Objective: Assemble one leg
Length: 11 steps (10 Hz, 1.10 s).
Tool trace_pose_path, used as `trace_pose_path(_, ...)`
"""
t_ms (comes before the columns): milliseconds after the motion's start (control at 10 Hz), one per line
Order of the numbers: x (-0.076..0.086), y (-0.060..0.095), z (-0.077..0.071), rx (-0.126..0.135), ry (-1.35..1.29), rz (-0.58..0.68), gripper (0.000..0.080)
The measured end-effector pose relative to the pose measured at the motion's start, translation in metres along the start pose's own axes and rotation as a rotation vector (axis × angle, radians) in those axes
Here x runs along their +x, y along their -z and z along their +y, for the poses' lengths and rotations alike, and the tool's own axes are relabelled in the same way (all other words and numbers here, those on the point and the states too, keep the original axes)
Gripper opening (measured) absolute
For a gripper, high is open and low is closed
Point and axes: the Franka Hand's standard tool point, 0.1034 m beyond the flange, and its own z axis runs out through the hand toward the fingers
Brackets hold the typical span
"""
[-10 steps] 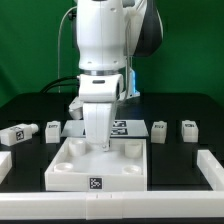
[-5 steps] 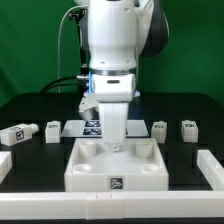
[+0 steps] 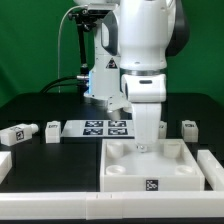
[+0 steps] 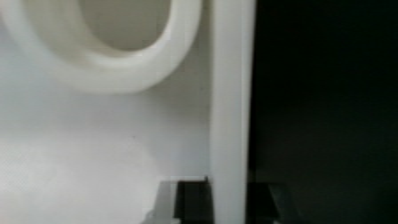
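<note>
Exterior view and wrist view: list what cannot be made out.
- Marker board: exterior view, right end hidden behind the arm.
- Legs: exterior view, tags too small to read.
- White tray-like piece: wrist view, blurred close-up; all but one wall and recess cut off.
- Gripper: wrist view, fingers mostly cut off by the edge.

Black table [image 3: 40,172] held white tray [image 3: 150,175] under claw [image 3: 147,147], marker board [image 3: 105,127] just beyond it, legs [image 3: 18,132] farther out.
</note>
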Motion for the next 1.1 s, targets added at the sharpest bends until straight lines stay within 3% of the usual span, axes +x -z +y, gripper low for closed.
trace_pose_path(400,0.002,0.000,0.001,0.001,-0.004,0.000,0.0057)
trace_pose_path(600,0.017,0.000,0.012,-0.002,0.011,-0.001,0.0057)
trace_pose_path(1100,0.017,0.000,0.030,-0.002,-0.002,-0.007,0.0057)
